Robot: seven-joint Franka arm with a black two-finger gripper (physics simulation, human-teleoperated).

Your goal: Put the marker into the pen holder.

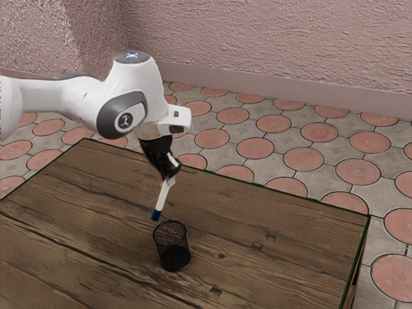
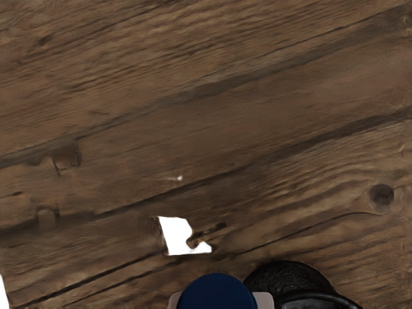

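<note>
In the exterior view my gripper [image 1: 171,174] is shut on a white marker [image 1: 162,196], which hangs tilted with its blue end down. The black mesh pen holder [image 1: 172,246] stands upright on the table, and the marker's blue tip is just above its rim, toward the exterior view's left. The wrist view has the marker's blue end [image 2: 217,293] at the lower edge, between pale fingertips. Beside it lies part of the dark pen holder [image 2: 290,277], partly cut off by the picture's edge.
The wooden table [image 1: 277,241] has a dark green edge, with a tiled floor [image 1: 257,148] beyond it. A white patch [image 2: 175,236] lies on the wood in the wrist view. A pink wall [image 1: 270,45] rises behind.
</note>
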